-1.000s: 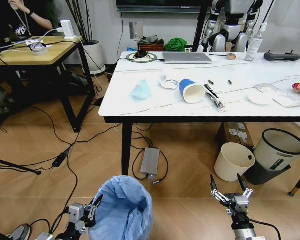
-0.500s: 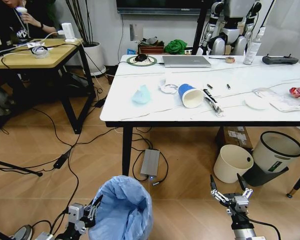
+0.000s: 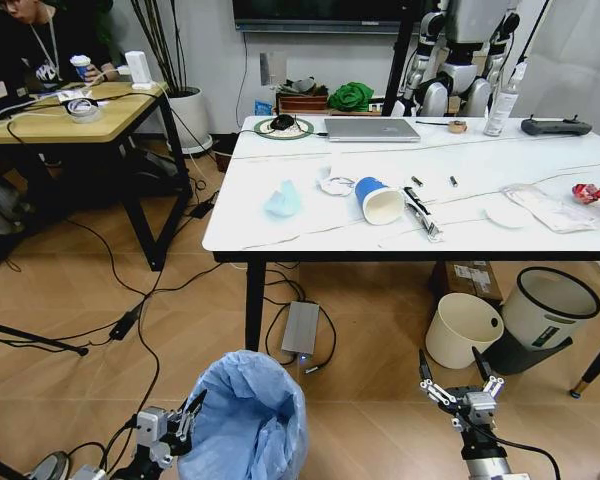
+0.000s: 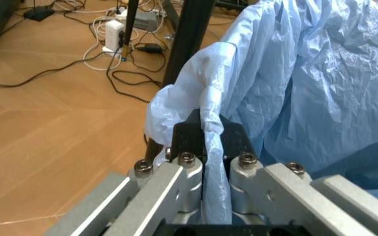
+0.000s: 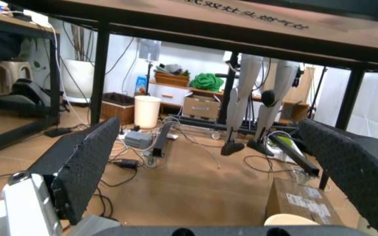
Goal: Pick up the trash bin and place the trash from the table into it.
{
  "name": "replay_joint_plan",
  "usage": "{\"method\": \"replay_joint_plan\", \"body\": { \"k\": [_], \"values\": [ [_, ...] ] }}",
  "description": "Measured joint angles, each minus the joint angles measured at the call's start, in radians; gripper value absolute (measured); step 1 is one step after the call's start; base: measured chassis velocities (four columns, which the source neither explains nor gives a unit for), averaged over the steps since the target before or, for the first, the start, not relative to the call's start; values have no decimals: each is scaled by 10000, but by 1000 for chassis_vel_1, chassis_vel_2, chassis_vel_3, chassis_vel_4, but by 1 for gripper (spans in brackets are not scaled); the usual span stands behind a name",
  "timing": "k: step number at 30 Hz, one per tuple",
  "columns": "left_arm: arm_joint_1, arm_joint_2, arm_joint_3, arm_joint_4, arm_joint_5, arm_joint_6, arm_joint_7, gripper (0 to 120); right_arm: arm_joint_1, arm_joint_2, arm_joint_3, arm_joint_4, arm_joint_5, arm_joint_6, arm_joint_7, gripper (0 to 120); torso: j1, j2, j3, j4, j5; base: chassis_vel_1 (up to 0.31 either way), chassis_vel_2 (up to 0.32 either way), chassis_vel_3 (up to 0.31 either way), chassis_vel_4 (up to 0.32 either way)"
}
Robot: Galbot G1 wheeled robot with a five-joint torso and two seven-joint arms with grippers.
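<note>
**A:** Where's the trash bin (image 3: 252,415)?

**B:** Low on my left, my left tool (image 4: 205,164) clamped on its bag rim. I'm keeping it level. Right tool (image 3: 461,382) is hanging apart, the trash (image 3: 382,198) sitting on the surface (image 3: 280,230).

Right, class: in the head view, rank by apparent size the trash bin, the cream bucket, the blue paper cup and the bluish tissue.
1. trash bin, though it is nearest the camera
2. cream bucket
3. blue paper cup
4. bluish tissue
</note>
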Motion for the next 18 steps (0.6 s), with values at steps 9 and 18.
{"method": "replay_joint_plan", "body": {
  "k": [9, 18],
  "values": [
    [-4, 3, 50, -6, -33, 21, -34, 0, -20, 0, -8, 67, -24, 15, -5, 100, 161, 385, 224, 0, 0, 0, 0, 0, 0],
    [-15, -16, 55, -40, 2, 64, -66, 0, 26, 0, -38, 67, -41, 14, -10, 100, 307, 749, 444, 0, 0, 0, 0, 0, 0]
  ]
}}
